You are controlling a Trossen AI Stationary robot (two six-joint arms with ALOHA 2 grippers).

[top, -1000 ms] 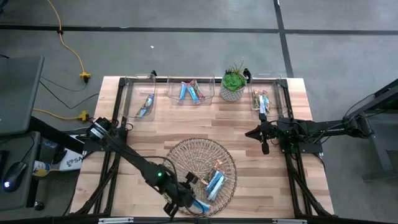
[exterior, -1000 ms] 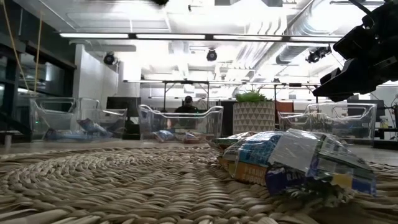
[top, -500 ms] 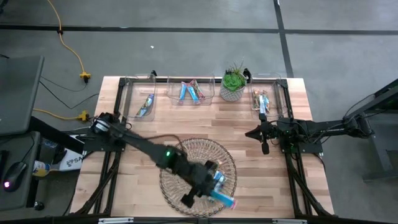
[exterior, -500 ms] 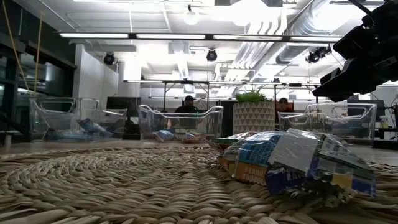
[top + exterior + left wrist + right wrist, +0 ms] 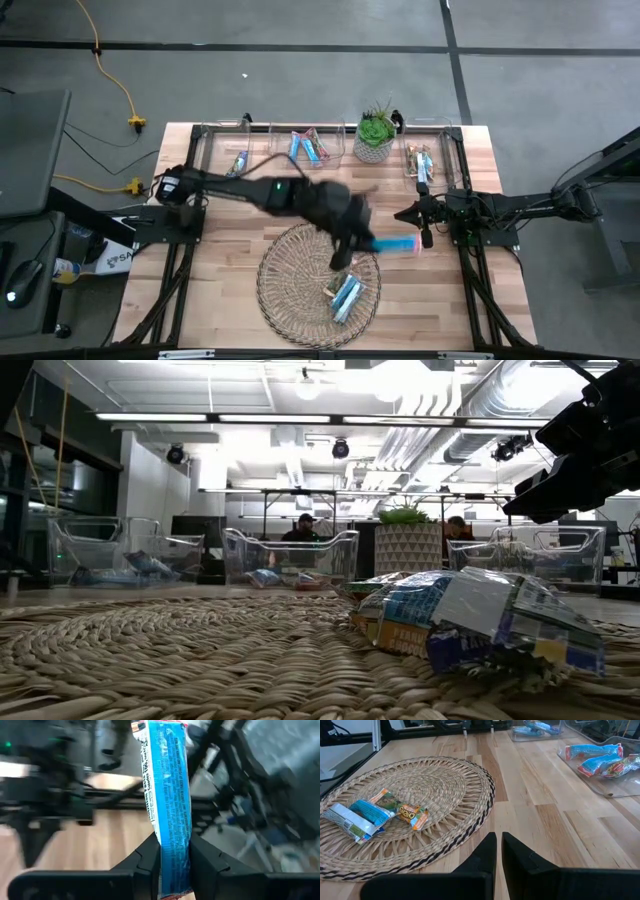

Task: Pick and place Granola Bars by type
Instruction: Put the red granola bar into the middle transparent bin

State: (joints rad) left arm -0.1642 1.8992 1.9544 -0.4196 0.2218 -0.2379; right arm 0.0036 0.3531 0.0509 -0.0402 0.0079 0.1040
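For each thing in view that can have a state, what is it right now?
Left claw: shut on the blue bar, carried above the table past the basket's far edge.
Blue bar: held, off the table.
Right claw: shut, empty, waiting at the table's right side.
Woven basket: flat on the table, a few bars lying in it.
Clear bins: along the far edge, bars inside.
Potted plant: upright.

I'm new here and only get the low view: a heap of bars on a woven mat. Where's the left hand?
Observer: Over the mat's far right edge, the left hand grips a blue bar.
Operator: Which way does it point?
Observer: Toward the right hand, which waits shut beside the mat.
Operator: Where are the other blue ones?
Observer: Some lie in the middle bin at the table's far edge.
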